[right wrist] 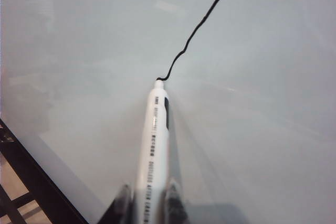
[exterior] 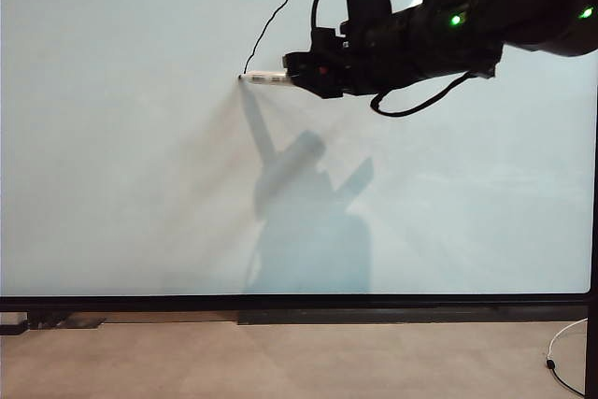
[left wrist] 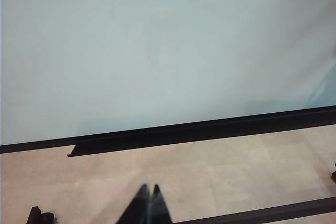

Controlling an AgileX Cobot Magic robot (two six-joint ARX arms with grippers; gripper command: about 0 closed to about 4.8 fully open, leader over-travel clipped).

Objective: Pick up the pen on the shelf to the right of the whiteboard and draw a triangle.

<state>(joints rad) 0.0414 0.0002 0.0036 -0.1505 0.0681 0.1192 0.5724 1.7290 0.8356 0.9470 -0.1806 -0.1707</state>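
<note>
Right gripper (right wrist: 148, 203) clamped on the pen (right wrist: 153, 140), its fingers (right wrist: 122, 203) pinching the rear of the barrel. In the exterior view the pen (exterior: 269, 76) lies level in the whiteboard's (exterior: 112, 137) upper middle, tip touching the board at the lower end of a wobbly black line (exterior: 266, 33), the only triangle stroke visible. Left gripper (left wrist: 148, 205) held in the air, pointing toward the board, jaws closed together, holding nothing.

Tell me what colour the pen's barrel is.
White with small black printing; the pen shows best in the right wrist view.
</note>
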